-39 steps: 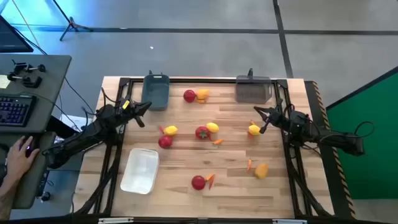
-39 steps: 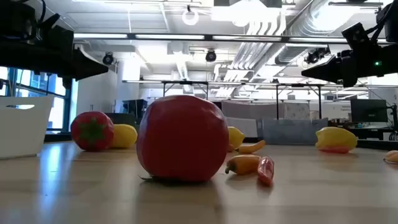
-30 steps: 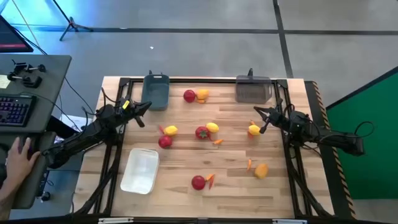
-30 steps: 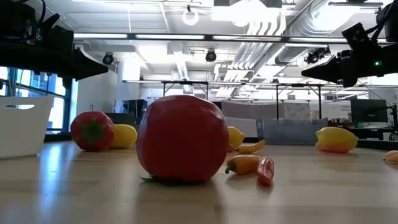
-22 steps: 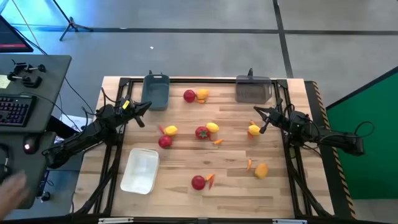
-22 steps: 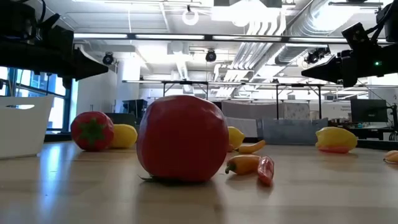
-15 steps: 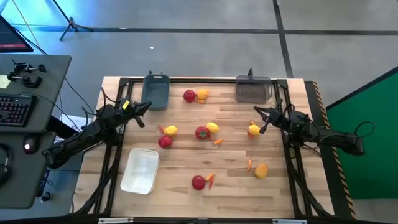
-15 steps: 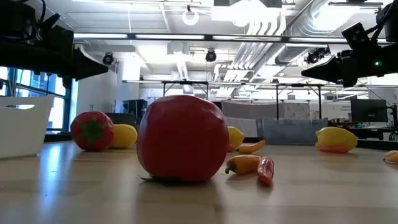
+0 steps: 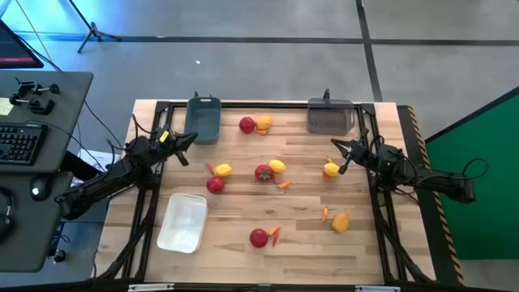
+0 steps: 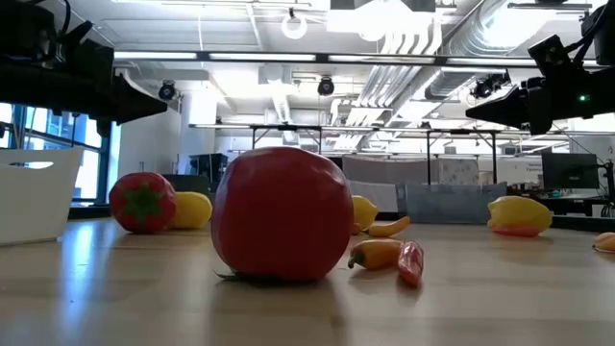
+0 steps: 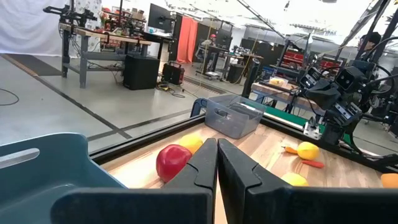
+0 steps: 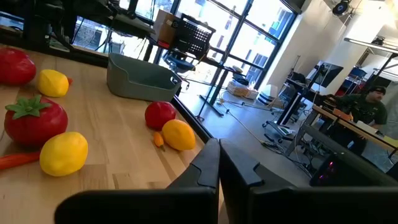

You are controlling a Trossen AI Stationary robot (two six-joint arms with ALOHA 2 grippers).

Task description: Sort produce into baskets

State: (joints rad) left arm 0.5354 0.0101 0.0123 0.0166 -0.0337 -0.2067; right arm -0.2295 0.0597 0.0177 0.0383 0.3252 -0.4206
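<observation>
- Left gripper [image 9: 191, 137] poised above the table's [image 9: 235, 203] far-left part, just beside the dark blue-grey basket [image 9: 202, 119]; fingers [image 11: 202, 163] pressed together, holding nothing.
- Right gripper [image 9: 332, 143] poised at the right side, just beside a lemon [image 9: 331, 169]; jaws closed, nothing between them.
- Smoky grey basket [image 9: 329, 117] at the far edge, right of centre; appears to hold no produce.
- White tray [image 9: 182, 222] at the near left, nothing seen inside.
- Far, between the two dark baskets: a tomato [image 9: 247, 124] touching a yellow-orange piece [image 9: 263, 123].
- Mid-table: a tomato with green top [image 9: 263, 173] touching a lemon [image 9: 277, 166], a small orange pepper [image 9: 284, 185] just beside them on the near side.
- Left of those: a lemon [image 9: 222, 170] and a tomato [image 9: 215, 185] close together, a thin orange piece [image 9: 210, 169] beside the lemon.
- Near edge, centre: a tomato [image 9: 258, 237] with two little peppers, one orange and one red, at its right side; same tomato filling the low view [image 10: 282, 213].
- Near right: an orange-yellow oval [image 9: 341, 222] with a small pepper piece [image 9: 325, 215] just to its left.
- All produce lying on bare wood, outside the baskets.
</observation>
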